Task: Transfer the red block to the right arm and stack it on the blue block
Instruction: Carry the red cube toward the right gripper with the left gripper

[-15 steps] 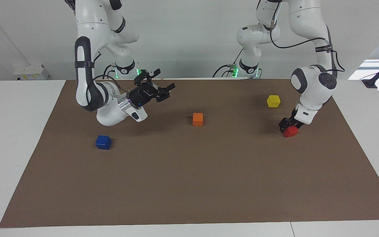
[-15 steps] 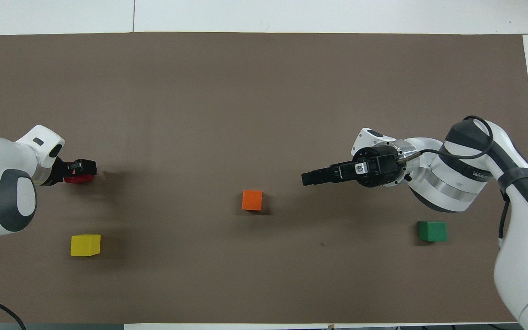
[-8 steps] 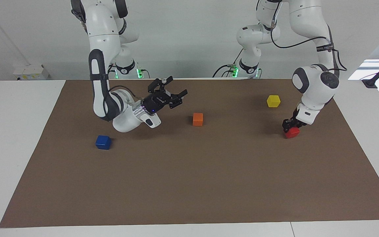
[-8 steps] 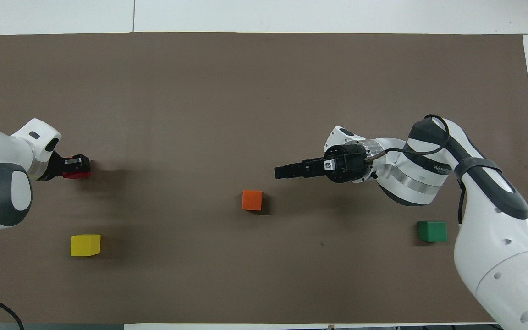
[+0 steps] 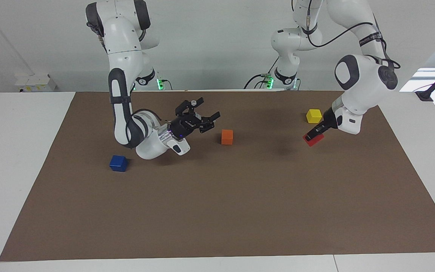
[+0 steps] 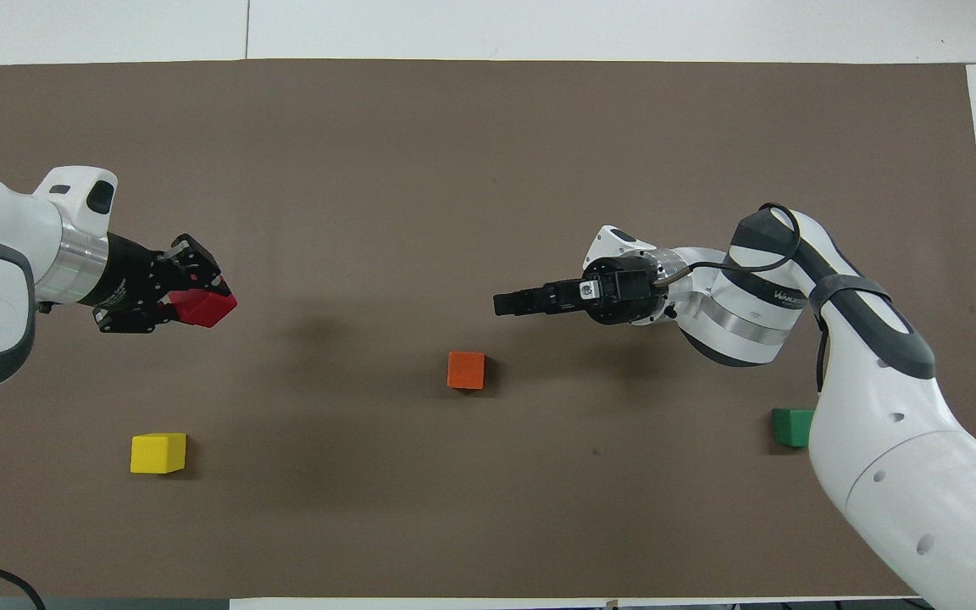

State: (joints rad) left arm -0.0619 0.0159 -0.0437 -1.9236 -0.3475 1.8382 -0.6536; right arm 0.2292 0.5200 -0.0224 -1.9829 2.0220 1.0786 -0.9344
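Note:
The red block (image 5: 313, 139) (image 6: 204, 309) hangs tilted above the brown mat (image 5: 217, 211), with my left gripper (image 5: 312, 136) (image 6: 190, 294) shut on it. It is over the mat beside the yellow block, at the left arm's end. My right gripper (image 5: 206, 109) (image 6: 507, 302) is open and holds nothing. It points sideways toward the table's middle, over the mat close to the orange block (image 5: 227, 136) (image 6: 466, 370). The blue block (image 5: 118, 163) sits on the mat at the right arm's end, just under that arm's elbow. The overhead view hides it beneath the right arm.
A yellow block (image 5: 313, 116) (image 6: 158, 452) lies near the robots at the left arm's end. A green block (image 6: 791, 426) lies near the robots at the right arm's end, half covered by the right arm. White table (image 5: 21, 151) surrounds the mat.
My left gripper closed on the red block, lifted it off the mat and swung it toward the table's middle. My right arm moved its open gripper toward the orange block.

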